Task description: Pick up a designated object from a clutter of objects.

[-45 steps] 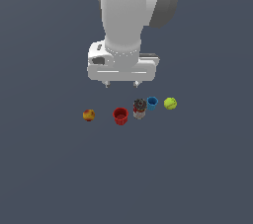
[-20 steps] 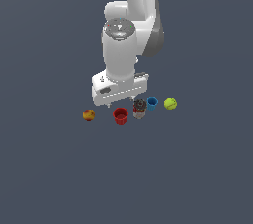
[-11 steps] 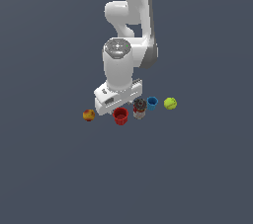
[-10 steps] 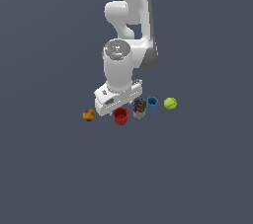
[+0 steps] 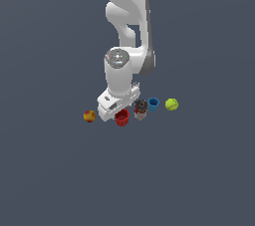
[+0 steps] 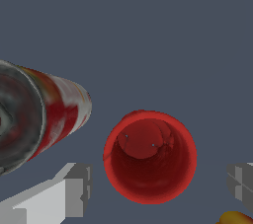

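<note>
1. My pincer (image 6: 155,188) is spread wide; its fingers (image 6: 74,191) flank the red cup (image 6: 149,156), which stands upright directly beneath me, mouth up.
2. The cup looks empty.
3. Just beside it stands the grey-and-red can (image 5: 141,109); the blue cup (image 5: 153,103) and tennis ball (image 5: 172,104) lie beyond.

My smooth, matt grey gripper fingers (image 6: 74,196) flank a glossy red plastic-looking tapered cup (image 6: 150,156); the grey-and-red can (image 6: 37,117) looks metallic.
</note>
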You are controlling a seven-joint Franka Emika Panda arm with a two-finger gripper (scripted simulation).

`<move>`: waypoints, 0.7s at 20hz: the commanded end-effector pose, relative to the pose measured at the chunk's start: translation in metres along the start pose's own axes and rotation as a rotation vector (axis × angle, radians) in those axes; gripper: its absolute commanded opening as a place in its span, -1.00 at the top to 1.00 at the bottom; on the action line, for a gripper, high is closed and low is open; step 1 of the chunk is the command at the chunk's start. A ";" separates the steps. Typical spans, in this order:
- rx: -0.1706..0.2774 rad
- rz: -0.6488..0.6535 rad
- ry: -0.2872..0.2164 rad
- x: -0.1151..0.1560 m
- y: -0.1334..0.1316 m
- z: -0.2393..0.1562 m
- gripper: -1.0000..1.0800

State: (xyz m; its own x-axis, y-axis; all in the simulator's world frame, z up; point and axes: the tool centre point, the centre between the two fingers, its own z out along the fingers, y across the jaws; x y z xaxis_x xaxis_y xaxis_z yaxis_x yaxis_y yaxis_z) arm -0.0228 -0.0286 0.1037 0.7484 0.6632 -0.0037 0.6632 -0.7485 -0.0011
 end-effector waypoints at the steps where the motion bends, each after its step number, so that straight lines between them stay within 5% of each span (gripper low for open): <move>1: -0.001 -0.019 0.003 -0.001 -0.001 0.004 -0.92; 14: -0.001 -0.026 0.003 -0.002 -0.002 0.025 -0.92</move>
State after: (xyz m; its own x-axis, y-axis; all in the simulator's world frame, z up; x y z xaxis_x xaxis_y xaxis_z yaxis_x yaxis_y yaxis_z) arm -0.0249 -0.0289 0.0849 0.7314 0.6820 -0.0001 0.6820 -0.7314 0.0002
